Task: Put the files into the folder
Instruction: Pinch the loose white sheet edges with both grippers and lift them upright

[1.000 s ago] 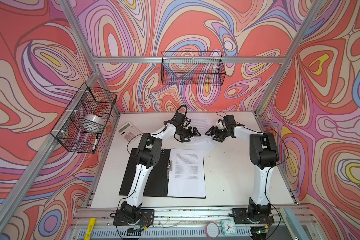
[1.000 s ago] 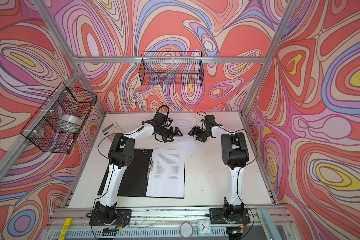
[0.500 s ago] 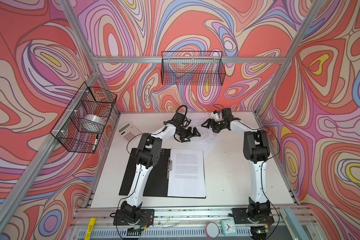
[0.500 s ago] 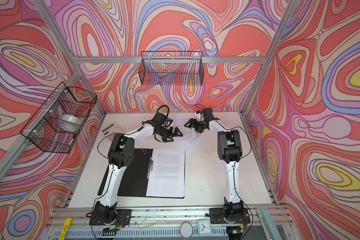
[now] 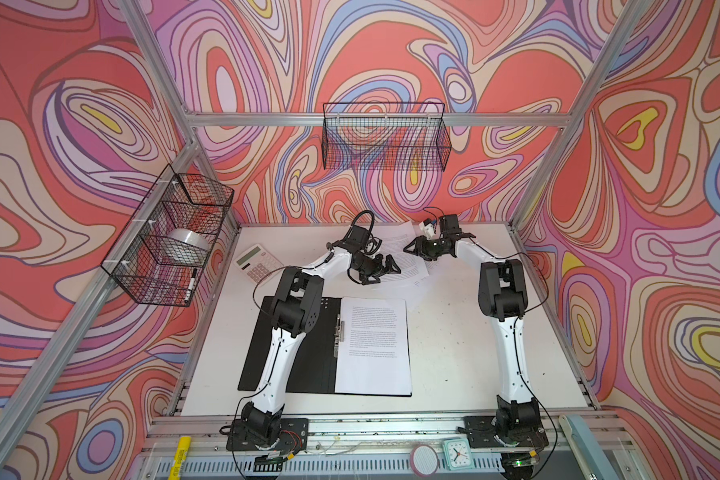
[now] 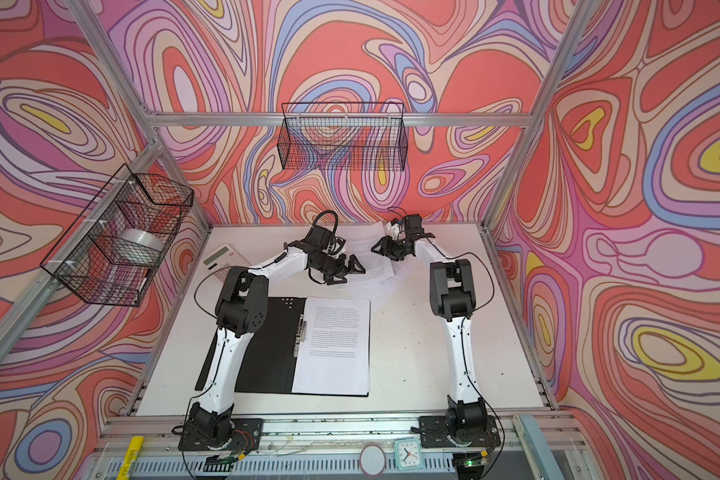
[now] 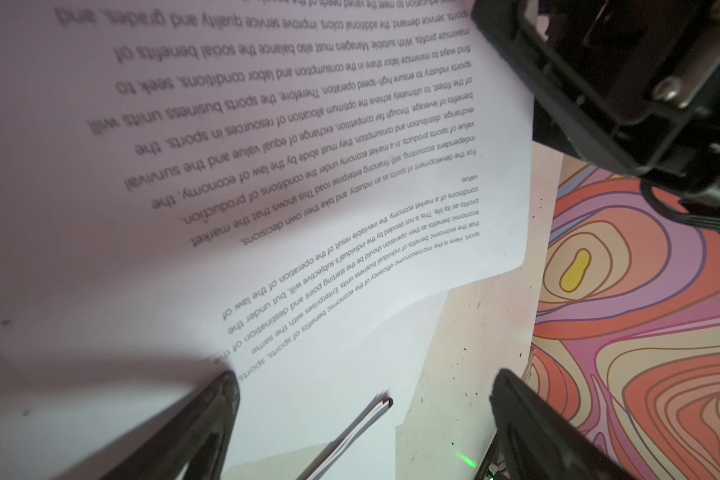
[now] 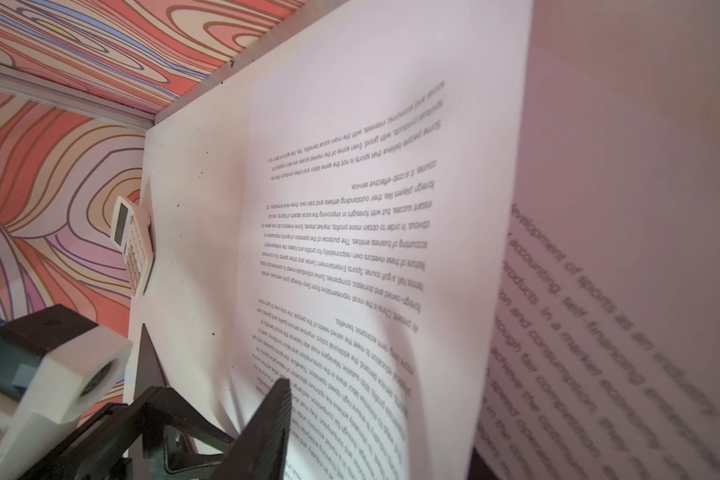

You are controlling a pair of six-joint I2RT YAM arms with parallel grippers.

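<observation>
Files (image 5: pixel 404 259) on white table (image 5: pixel 454 353) amid swirl-patterned walls (image 5: pixel 391 62); left gripper (image 5: pixel 386 272) apart, right gripper (image 5: pixel 412 250) of unclear state.

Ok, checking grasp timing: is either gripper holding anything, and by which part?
Left gripper: open, nothing held. Right gripper straddles a sheet at its edge, which puckers at one finger; a firm grip cannot be told.

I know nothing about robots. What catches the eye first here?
The loud swirling red, pink and blue walls all around. Next, at the back of the table, the left hand and right hand meet over loose printed sheets. In front lies an open black folder with a printed page on its right half.
</observation>
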